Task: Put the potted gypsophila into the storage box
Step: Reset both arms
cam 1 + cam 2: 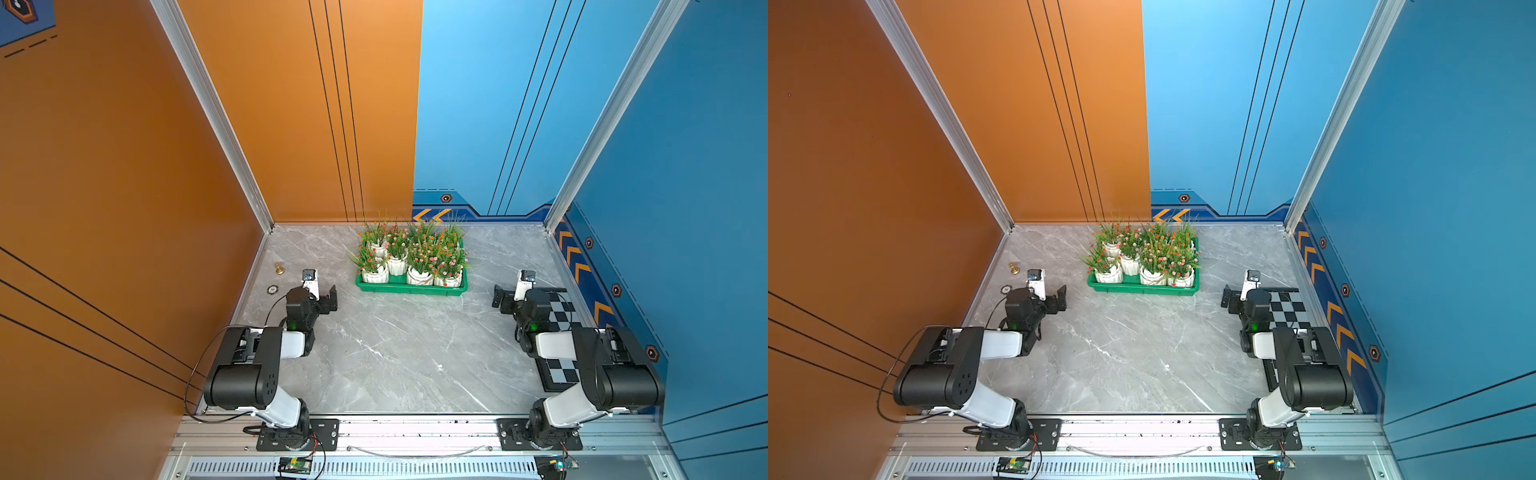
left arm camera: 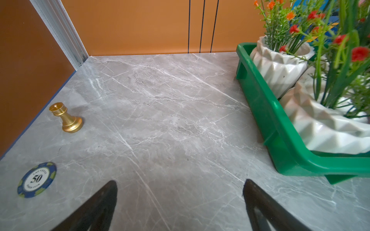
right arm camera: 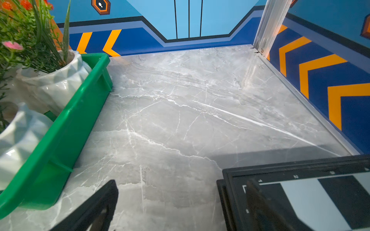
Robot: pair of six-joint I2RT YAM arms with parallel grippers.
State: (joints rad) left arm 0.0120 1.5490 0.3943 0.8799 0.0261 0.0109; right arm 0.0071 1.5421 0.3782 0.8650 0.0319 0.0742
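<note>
Now potted gypsophila (image 1: 420,254) fill the storage box (image 1: 411,289); left claw (image 1: 329,300), right claw (image 1: 501,300) released.

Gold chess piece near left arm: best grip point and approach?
Probably grip the gold chess piece at its narrow waist, between flared top and wide base. Bring the left gripper down from above: it stands upright, apart from the poker chip.

gold chess piece (image 2: 67,118) near poker chip (image 2: 37,179) — checkered board (image 3: 330,200) well apart

Open marble (image 1: 395,353) before crowded storage box (image 1: 411,289) (chessboard (image 1: 561,313) rightward)
</note>
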